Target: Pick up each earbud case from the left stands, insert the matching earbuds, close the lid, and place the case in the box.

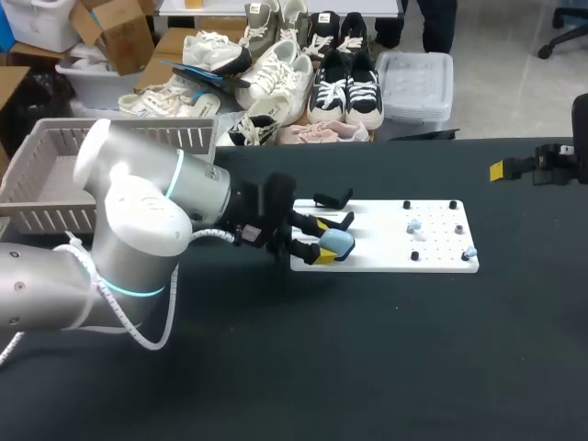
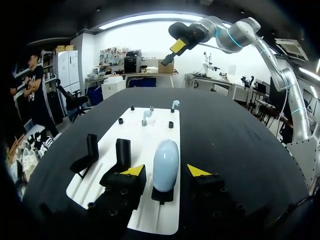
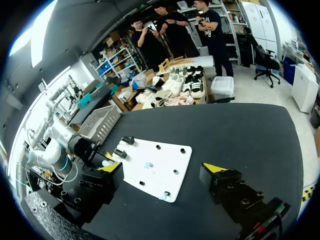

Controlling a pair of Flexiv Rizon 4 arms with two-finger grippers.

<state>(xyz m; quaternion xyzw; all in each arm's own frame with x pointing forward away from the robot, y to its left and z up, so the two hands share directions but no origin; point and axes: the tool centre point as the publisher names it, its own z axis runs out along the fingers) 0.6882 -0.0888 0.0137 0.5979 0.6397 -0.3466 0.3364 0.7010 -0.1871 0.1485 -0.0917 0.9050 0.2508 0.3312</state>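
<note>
A light blue earbud case [image 1: 338, 243] stands upright on a black stand at the left end of the white board [image 1: 386, 253]. My left gripper [image 1: 323, 241] straddles the case [image 2: 166, 162], one yellow-tipped finger on each side. Narrow gaps show between the fingers [image 2: 132, 172] and the case, so it is open. Two empty black stands [image 2: 89, 154] [image 2: 122, 152] sit beside it. Two light blue earbuds [image 1: 414, 224] [image 1: 469, 251] rest on pegs at the board's right end. My right gripper [image 3: 163, 167] hangs wide open and empty, high over the table's far right [image 1: 537, 167].
A grey slatted basket [image 1: 50, 179] stands at the table's back left, behind my left arm. Small black pegs [image 1: 414, 255] dot the board's right half. Black tabletop [image 1: 386, 358] stretches in front of and to the right of the board.
</note>
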